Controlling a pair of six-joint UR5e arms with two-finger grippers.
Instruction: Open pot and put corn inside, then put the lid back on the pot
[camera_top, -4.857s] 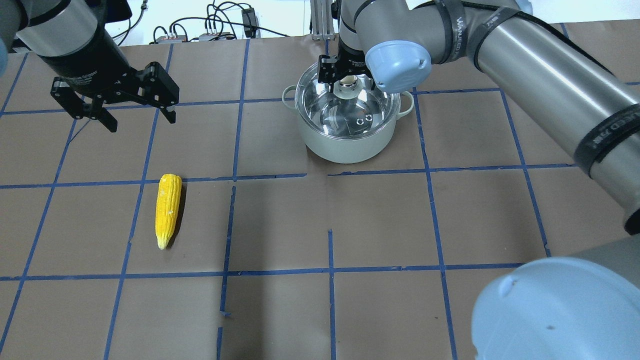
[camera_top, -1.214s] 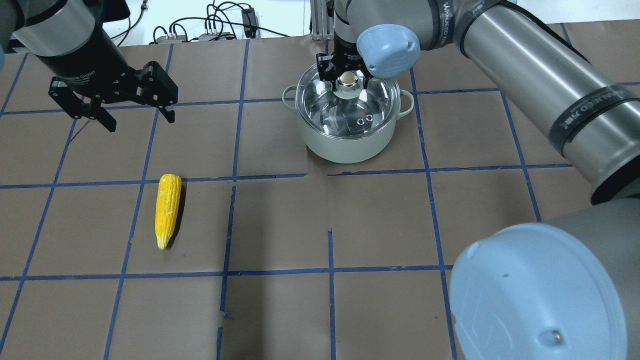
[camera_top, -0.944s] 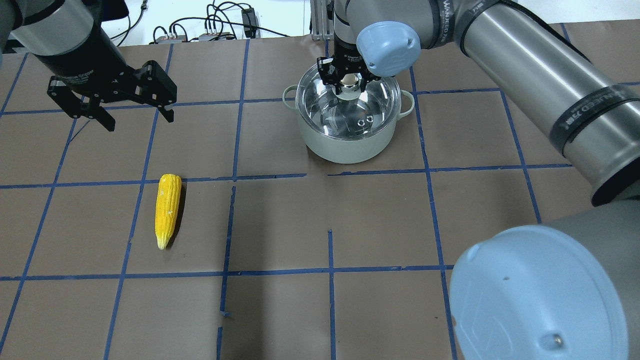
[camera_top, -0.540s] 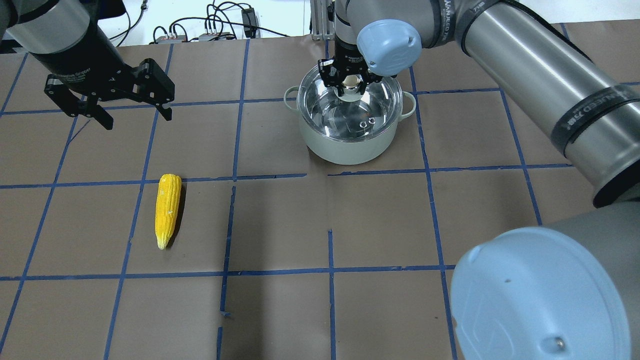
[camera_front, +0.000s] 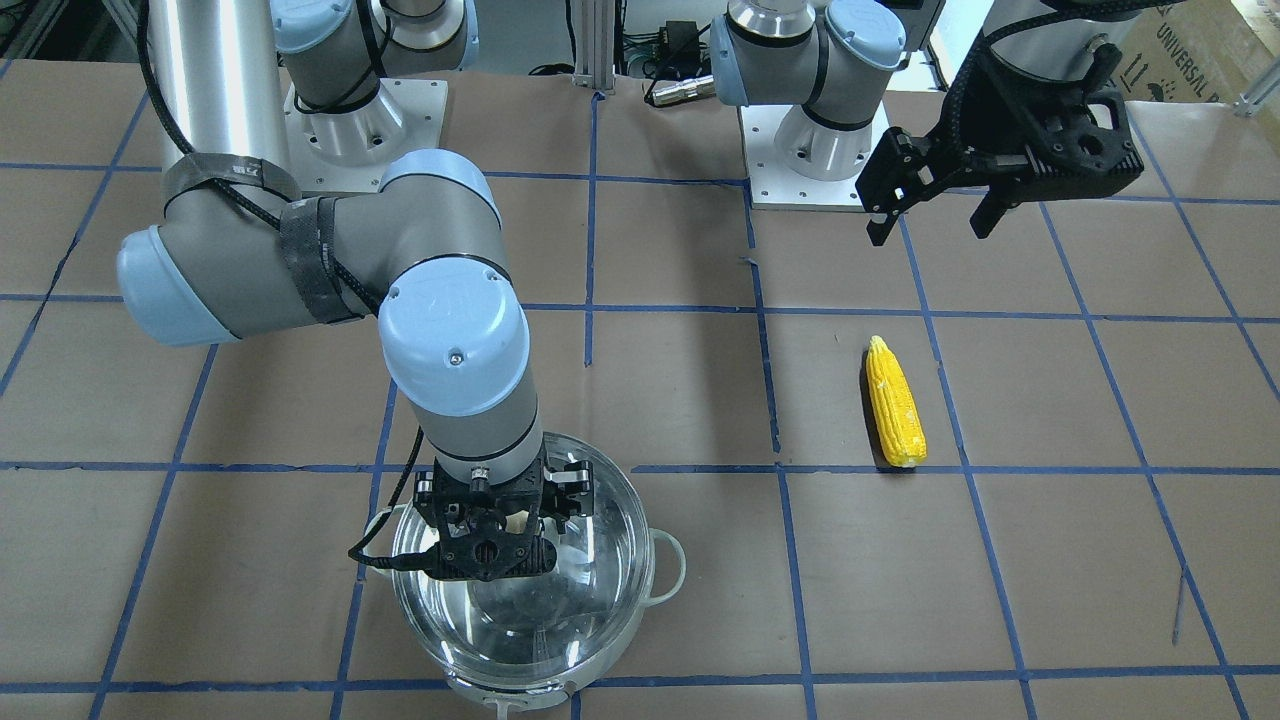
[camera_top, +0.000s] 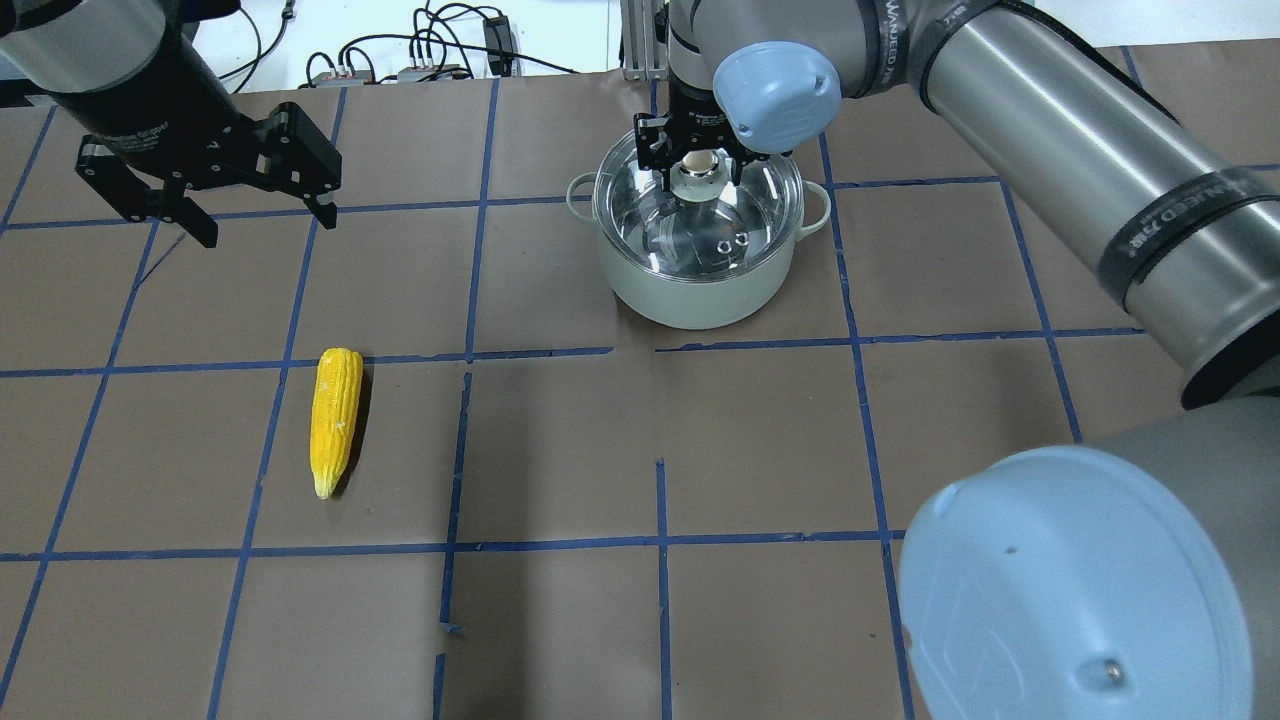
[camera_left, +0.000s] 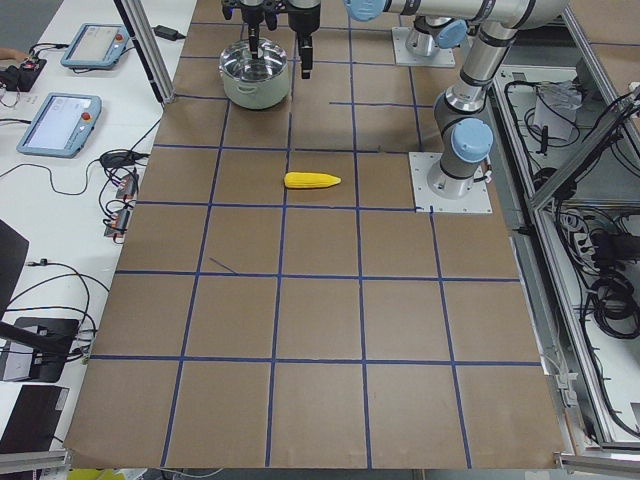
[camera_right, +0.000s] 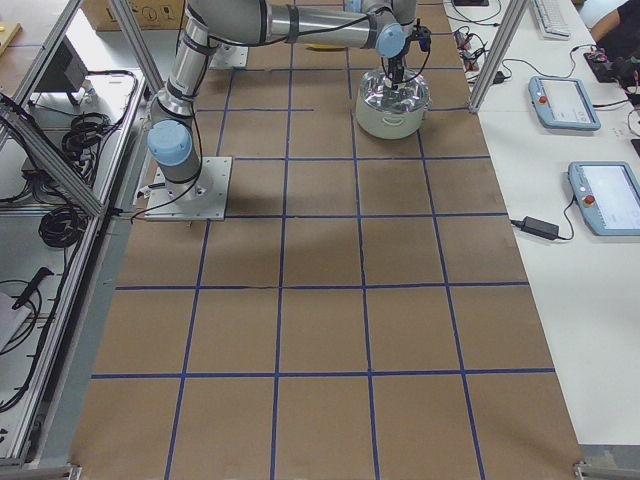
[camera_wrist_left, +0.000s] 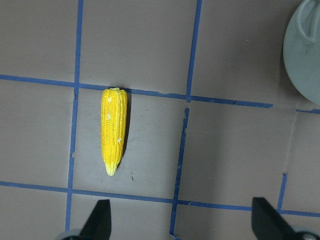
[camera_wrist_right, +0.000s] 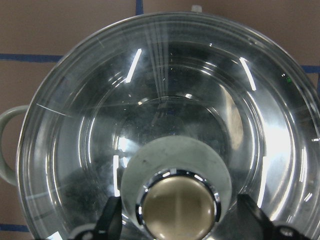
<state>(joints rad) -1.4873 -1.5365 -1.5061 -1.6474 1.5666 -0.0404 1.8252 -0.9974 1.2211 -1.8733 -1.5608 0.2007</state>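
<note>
Spread wide and holding nothing, the left claw (camera_top: 265, 225) hangs high over the worktop (camera_top: 760, 440), and from its wrist camera I look straight down on the corn (camera_top: 335, 420). That cob lies flat on the brown paper in the left half of the worktop, about halfway between my robot's edge and the operators' edge. Its pointed end faces the robot, and it sits just beside a blue tape line (camera_top: 275, 420), well apart from everything else.

Moving right, the pot (camera_top: 690, 295) stands upright close to the operators' edge, roughly midway along the worktop. The lid (camera_top: 740, 210) sits level on its rim.

Over it, the right claw (camera_top: 698, 178) points straight down at the lid's knob (camera_wrist_right: 177, 205), with one finger on either side. Through the right wrist camera I see the fingers (camera_wrist_right: 112, 220) parted, flanking the knob's pale base rather than clamped on it. Whether either pad touches it, I cannot tell.
</note>
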